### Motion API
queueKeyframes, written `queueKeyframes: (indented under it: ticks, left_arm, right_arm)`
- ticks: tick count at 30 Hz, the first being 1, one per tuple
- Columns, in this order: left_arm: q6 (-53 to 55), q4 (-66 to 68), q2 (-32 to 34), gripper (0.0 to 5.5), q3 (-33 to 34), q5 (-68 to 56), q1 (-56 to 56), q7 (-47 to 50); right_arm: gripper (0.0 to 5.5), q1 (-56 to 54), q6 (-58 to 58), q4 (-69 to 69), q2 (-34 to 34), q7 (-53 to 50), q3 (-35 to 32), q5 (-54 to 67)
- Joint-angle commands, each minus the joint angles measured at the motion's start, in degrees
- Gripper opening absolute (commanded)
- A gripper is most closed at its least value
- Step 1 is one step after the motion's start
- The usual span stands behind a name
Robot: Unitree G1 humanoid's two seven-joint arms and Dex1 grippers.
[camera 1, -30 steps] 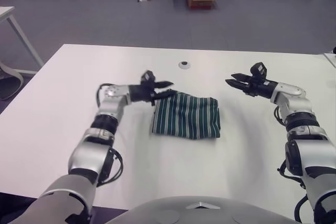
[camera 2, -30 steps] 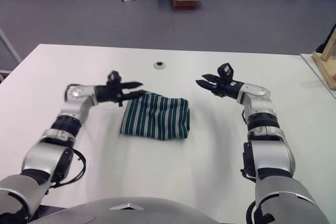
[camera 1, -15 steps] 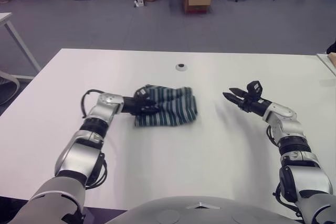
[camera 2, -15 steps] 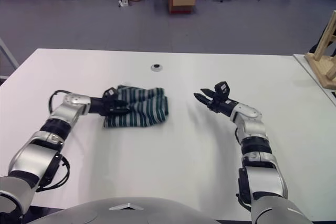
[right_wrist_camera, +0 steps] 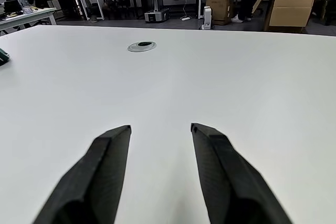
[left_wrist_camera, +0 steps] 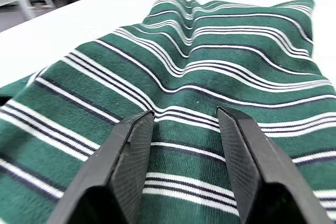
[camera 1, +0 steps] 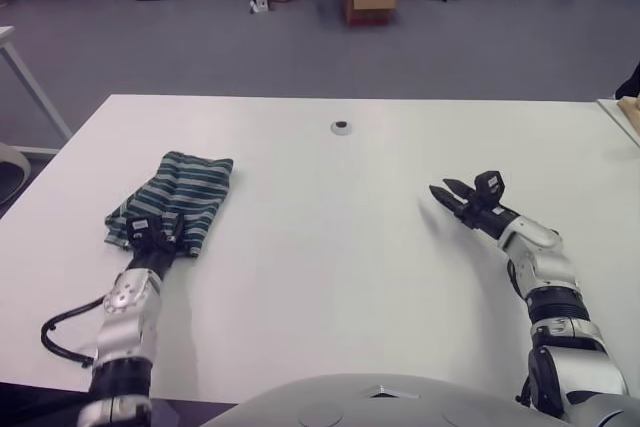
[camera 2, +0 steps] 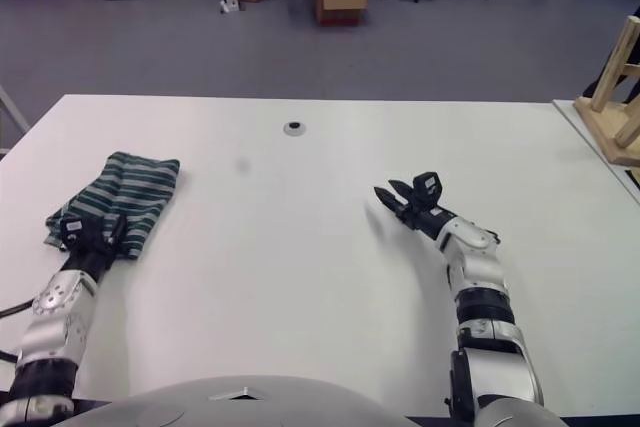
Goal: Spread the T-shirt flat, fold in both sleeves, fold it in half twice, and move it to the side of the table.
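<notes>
We judge the folded T-shirt (camera 1: 180,197) to lie straight ahead of our left gripper (camera 1: 155,239), its long axis running away from the parted fingers resting on its near edge, while our right gripper (camera 1: 447,192), likewise parted, hovers well apart from it.

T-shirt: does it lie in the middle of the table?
No, the folded T-shirt lies close to the left edge of the table, far from its middle.

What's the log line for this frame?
item: folded green striped T-shirt at left side of white table | left tool: open, at its near edge | right tool: open, over table
</notes>
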Motion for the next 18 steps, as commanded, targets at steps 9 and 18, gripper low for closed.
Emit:
queueKeyframes:
  ticks: [9,18]
  left_arm:
    - [0.96,-11.71,3.1,2.19,-1.95,4.68,-12.68,-3.74]
    - [-2.63,-7.62,-0.56,2.19,-3.96,8.86,-15.1,-2.18]
  right_arm:
    - [2.14,3.91,-14.66,-6.91,7.03,-25.75,-3.43,-9.32]
    - [2.14,0.56,-18.22,0.14,6.48,-32.36,-3.78,-11.89]
